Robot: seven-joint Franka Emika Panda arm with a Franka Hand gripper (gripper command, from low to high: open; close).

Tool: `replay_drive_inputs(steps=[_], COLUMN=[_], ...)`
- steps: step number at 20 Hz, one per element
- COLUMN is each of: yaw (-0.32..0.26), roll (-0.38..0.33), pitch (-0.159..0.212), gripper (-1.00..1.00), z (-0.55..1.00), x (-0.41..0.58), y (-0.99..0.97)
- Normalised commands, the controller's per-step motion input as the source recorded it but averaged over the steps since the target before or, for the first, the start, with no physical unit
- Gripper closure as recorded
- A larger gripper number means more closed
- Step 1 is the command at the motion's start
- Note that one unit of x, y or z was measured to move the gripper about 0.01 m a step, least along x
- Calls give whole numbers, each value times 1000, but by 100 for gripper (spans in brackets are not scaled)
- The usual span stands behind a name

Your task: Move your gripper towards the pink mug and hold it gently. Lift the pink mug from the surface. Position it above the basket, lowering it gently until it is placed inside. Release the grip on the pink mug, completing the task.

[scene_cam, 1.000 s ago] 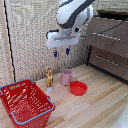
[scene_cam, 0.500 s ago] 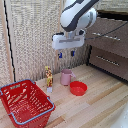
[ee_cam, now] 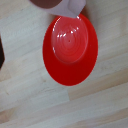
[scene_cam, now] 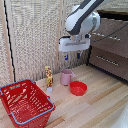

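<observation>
Exterior view: the tool [scene_cam: 71, 56] hangs in the air on the white-and-grey arm, above the counter [scene_cam: 100, 102] and touching nothing. Its two blue-tipped fingers [scene_cam: 65, 57] point downward with a visible gap between them; the jaws stand apart and hold nothing.

The pink mug [scene_cam: 66, 77] stands upright on the counter almost directly below the tool, slightly toward the exterior view's left of it, and clear of the fingers. Its handle faces the exterior view's right.

A red bowl [scene_cam: 78, 88] sits on the counter below the tool and nearer the camera than the mug, just beside the mug. Whether bowl and mug touch cannot be told from this view.

A small yellow-and-red bottle [scene_cam: 49, 77] stands upright to the exterior view's left of the mug, near it but apart.

The basket [scene_cam: 39, 90] rests on the counter well to the exterior view's left of the tool and lower in the frame, nearer the camera. Its red mesh and light blue-grey rim are visible; nothing can be seen inside it.

Wrist view: the red bowl [ee_cam: 70, 49] fills the middle of the frame, seen from above on pale wood planks. A pale pink edge, the mug [ee_cam: 70, 6], shows beside the bowl's rim. The fingers are not distinguishable here.
</observation>
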Motion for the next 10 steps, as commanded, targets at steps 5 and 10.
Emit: replay_drive_inputs(steps=[5,10], yaw=[66,65], roll=[0,-4], pitch=[-14,0], gripper=[-100,-100], z=[-369,-417], x=[152,174], y=[-278,-169])
